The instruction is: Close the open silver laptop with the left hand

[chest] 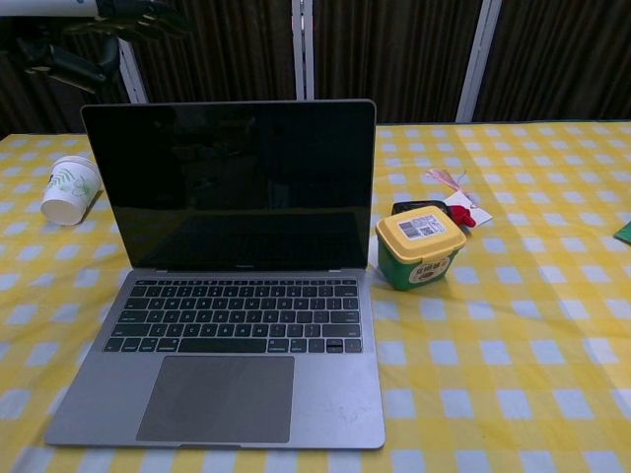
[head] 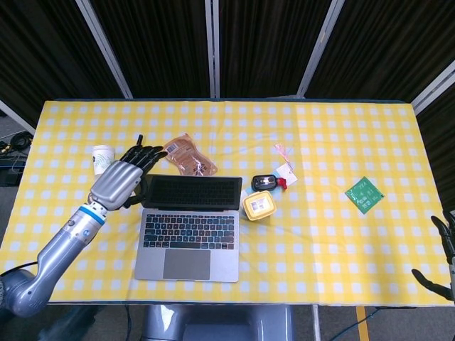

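I have the open silver laptop near the front of the yellow-and-white checked tablecloth, its dark screen upright and facing me. My left hand hovers above the laptop's upper left corner, fingers half curled and close together, holding nothing; I cannot tell whether the thumb touches the lid. In the chest view its dark fingers and a pale part behind them show above the lid's top edge. My right hand sits well to the right of the laptop at the table's front corner, partly cut off, fingers spread and empty. A yellow-lidded green tub stands just right of the laptop's hinge, a white paper cup lies left of the screen
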Motion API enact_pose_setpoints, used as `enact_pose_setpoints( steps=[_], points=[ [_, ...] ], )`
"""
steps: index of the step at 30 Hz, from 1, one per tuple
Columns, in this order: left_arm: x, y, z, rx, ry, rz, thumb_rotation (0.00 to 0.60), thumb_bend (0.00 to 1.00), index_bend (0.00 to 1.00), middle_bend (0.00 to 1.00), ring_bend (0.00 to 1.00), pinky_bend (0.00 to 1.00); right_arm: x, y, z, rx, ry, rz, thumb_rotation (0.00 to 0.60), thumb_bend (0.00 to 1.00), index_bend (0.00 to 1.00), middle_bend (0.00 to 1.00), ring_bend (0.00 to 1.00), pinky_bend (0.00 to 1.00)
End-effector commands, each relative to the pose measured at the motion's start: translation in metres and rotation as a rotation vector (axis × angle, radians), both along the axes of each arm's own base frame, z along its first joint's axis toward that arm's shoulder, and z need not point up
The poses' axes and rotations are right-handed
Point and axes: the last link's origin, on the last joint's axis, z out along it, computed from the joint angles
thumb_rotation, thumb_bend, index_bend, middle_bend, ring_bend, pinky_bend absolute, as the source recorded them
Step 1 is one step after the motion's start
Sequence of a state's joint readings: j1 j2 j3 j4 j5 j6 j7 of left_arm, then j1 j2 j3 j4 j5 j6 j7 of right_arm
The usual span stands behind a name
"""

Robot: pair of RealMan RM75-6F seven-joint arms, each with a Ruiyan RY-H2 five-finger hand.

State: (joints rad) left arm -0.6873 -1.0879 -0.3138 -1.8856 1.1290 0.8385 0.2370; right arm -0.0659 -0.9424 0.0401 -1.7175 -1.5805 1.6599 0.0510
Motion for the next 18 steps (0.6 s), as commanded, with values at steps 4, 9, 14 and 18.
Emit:
enact_pose_setpoints(
  steps=[4, 9, 14, 18],
  points=[
    [0.005, 0.012, -0.018, -0.072, 0.002, 0.031, 0.471, 1.00, 0.13, 0.14, 0.12, 0.15, -0.003, -0.002, 0.001, -0.002, 0.002, -0.013, 0.600, 0.00, 0.08, 0.00, 0.00, 0.00],
    [0.005, 0.016, -0.022, -0.080, 0.004, 0.046, 0.472, 1.00, 0.25, 0.30, 0.26, 0.31, -0.003, -0.003, 0.000, 0.001, 0.001, -0.017, 0.600, 0.00, 0.08, 0.00, 0.00, 0.00],
    [0.003, 0.014, -0.020, -0.070, 0.007, 0.052, 0.482, 1.00, 0.27, 0.32, 0.27, 0.33, -0.003, -0.004, 0.000, 0.003, 0.001, -0.017, 0.600, 0.00, 0.08, 0.00, 0.00, 0.00],
    [0.002, 0.010, -0.016, -0.063, 0.008, 0.046, 0.504, 1.00, 0.27, 0.33, 0.28, 0.34, -0.002, -0.003, -0.001, 0.006, 0.003, -0.011, 0.600, 0.00, 0.08, 0.00, 0.00, 0.00]
  ],
)
